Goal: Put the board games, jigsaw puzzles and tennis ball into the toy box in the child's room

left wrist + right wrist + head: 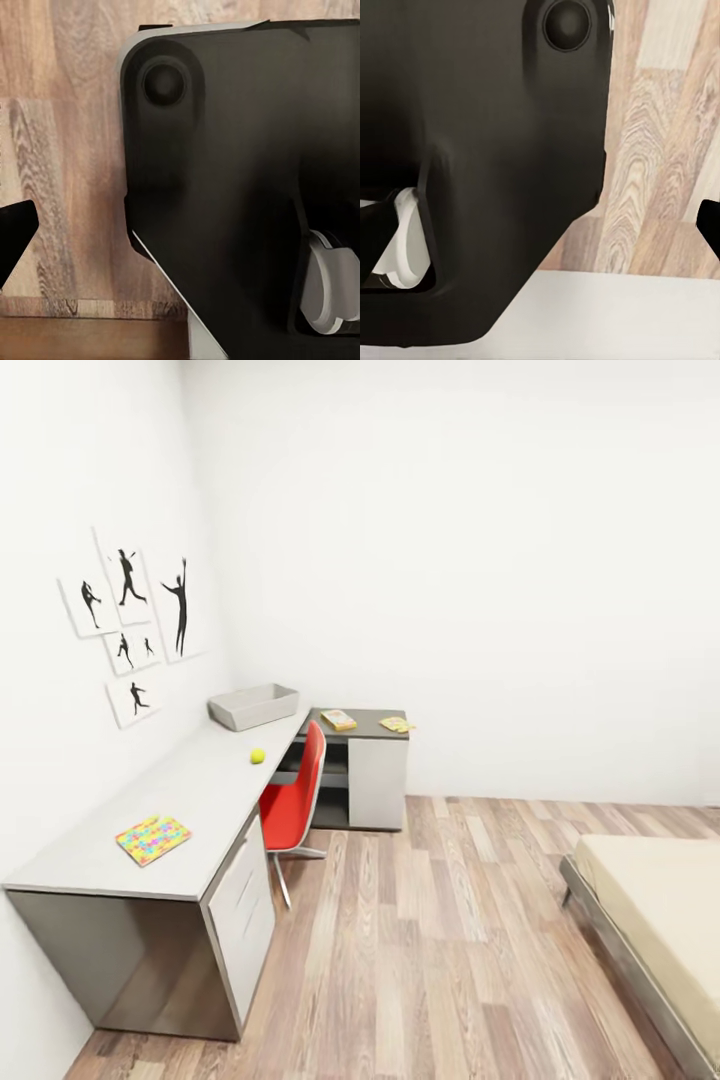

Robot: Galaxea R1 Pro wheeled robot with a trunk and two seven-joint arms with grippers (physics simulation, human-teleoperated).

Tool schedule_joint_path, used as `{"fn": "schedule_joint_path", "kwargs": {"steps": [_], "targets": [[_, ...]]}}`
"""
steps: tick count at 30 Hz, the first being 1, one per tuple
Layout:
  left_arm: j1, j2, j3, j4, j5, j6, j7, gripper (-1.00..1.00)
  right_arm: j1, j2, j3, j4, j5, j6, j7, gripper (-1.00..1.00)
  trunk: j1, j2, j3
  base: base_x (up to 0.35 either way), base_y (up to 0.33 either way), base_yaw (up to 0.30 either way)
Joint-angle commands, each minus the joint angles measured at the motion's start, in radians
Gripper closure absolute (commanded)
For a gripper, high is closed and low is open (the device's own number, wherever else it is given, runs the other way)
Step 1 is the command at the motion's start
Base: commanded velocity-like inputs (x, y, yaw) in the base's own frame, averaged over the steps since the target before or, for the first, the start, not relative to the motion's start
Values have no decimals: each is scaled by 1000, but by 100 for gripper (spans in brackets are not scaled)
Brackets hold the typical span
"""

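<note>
The toy box [254, 706] is sitting on the light grey top of the table [150, 810], far down along the left wall near the corner where the dark grey section begins. The tennis ball [258, 756] is lying on the tabletop just in front of the box, close to the table's room-side edge. A yellow jigsaw puzzle [153, 839] with many-coloured piece shapes is lying flat at the near end of the same top, well apart from the ball. Two more flat toys are resting on the dark corner section — one [339, 720] near its left part, with a yellow-orange edge and a pale, patterned lid, and a smaller yellowish one [397, 725] at its right edge; which is a game and which a puzzle cannot be told at this distance. A red chair [295, 801] is standing tucked into the table's inner corner. The bed [655, 905] is showing at the lower right, its beige mattress bare in the visible part. Black silhouette posters [130, 625] are hanging on the left wall above the table.

Both wrist views are looking down at dark robot body over wooden floor [430, 950] — whether either pair of jaws is open or closed cannot be told.
</note>
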Motion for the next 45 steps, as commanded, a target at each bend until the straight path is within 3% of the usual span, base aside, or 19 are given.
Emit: {"fn": "schedule_joint_path", "kwargs": {"steps": [1, 13, 23, 33, 36, 39, 45], "targets": [[0, 0, -1, 0, -1, -3, 0, -100, 0, 1, -1, -1, 1, 0, 0, -100, -4, 6, 1, 0, 0, -202], [0, 1, 1, -2, -1, -6, -1, -100, 0, -1, 4, -1, 4, -31, 2, -100, -50, 90, 24, 0, 0, -181], [-6, 1, 3, -59, -1, 2, 0, -100, 0, 2, 11, -1, 16, -34, 10, -100, -88, 160, 52, 0, 0, -30], [-74, -3, 9, -84, 2, 38, -2, -100, -14, -8, 0, -29, 6, -48, 6, -100, -126, 230, 83, 0, 0, -2], [-134, -2, 10, -85, 8, 99, -9, -100, -42, -10, -1, -79, 5, -45, 6, -100, -138, 251, 92, 0, 0, 0], [-221, -4, 13, -88, 11, 216, -11, -100, -97, -15, -2, -126, 2, -21, 5, -100, -149, 272, 102, 0, 0, 0], [-393, -10, 27, -169, 14, 448, -14, -100, -243, -15, -3, -151, -21, 124, 2, -100, -172, 314, 120, 0, 0, 0]]}}
